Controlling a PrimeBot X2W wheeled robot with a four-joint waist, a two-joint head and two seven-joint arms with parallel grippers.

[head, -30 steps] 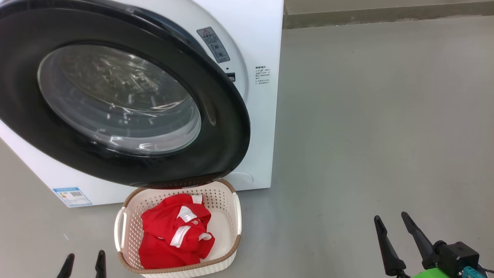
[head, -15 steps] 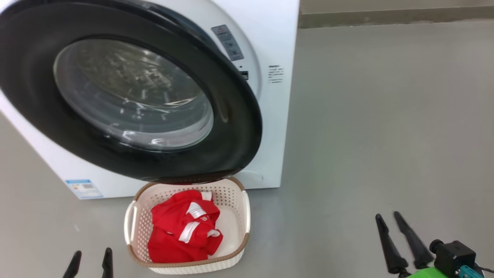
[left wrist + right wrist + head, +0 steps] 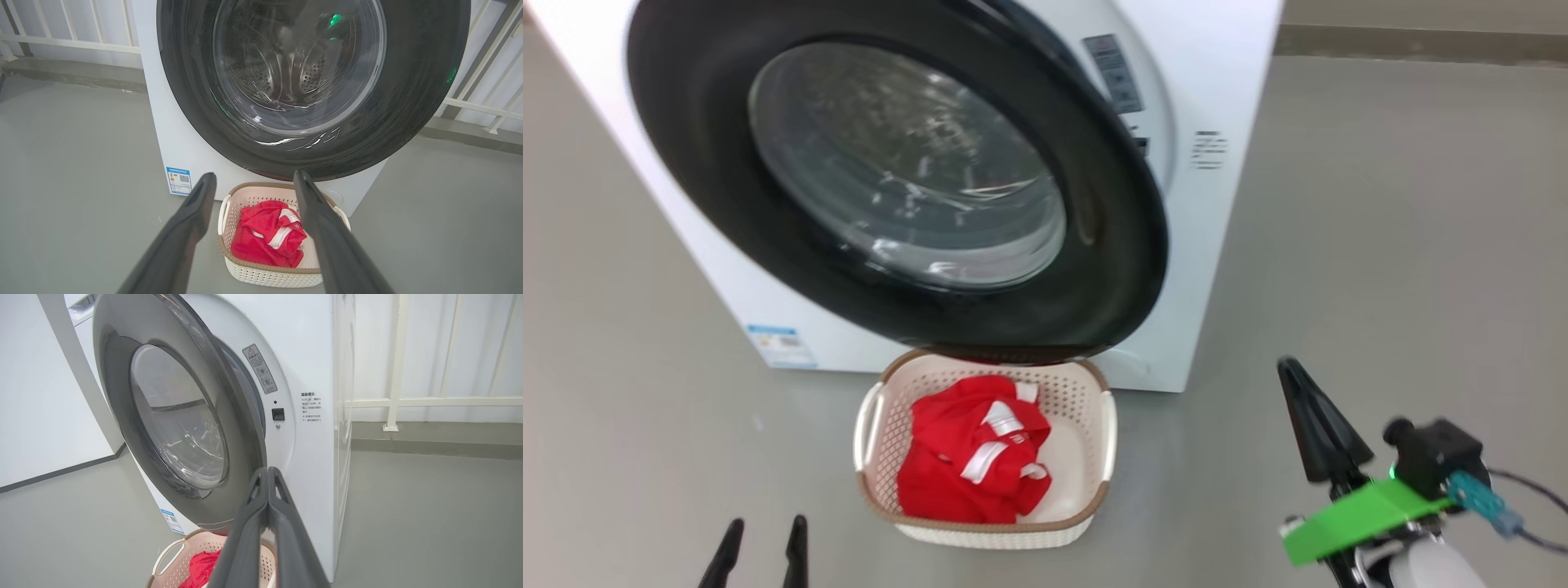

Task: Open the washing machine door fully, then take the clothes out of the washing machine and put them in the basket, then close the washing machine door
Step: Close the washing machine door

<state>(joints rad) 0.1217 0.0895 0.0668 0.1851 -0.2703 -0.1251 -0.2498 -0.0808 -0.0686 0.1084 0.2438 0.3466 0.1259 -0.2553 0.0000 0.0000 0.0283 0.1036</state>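
Note:
The white washing machine (image 3: 1217, 82) (image 3: 179, 147) (image 3: 314, 457) stands on a grey floor. The washing machine door (image 3: 1119, 245) (image 3: 408, 102) (image 3: 114, 396), black-rimmed with a clear glass bowl, hangs ajar, its right edge a little off the front. Just below the door sits the basket (image 3: 1104, 441) (image 3: 261, 267) (image 3: 171, 555), holding the red clothes (image 3: 964, 465) (image 3: 261, 237) (image 3: 200, 567). My left gripper (image 3: 760, 535) (image 3: 255, 175) is open, low and left of the basket. My right gripper (image 3: 1286, 365) (image 3: 267, 470) is shut on nothing, to the right of the basket, pointing at the door's free edge.
A white railing (image 3: 392, 400) (image 3: 61, 41) runs behind and beside the machine. A white wall (image 3: 41, 416) stands on the far side. A blue label (image 3: 776, 343) marks the machine's lower left corner. Open floor lies to the right of the machine.
My right gripper's fingers have come together and it now stands higher in the head view. The head camera has turned, so the whole picture has shifted right. The basket and clothes lie as before.

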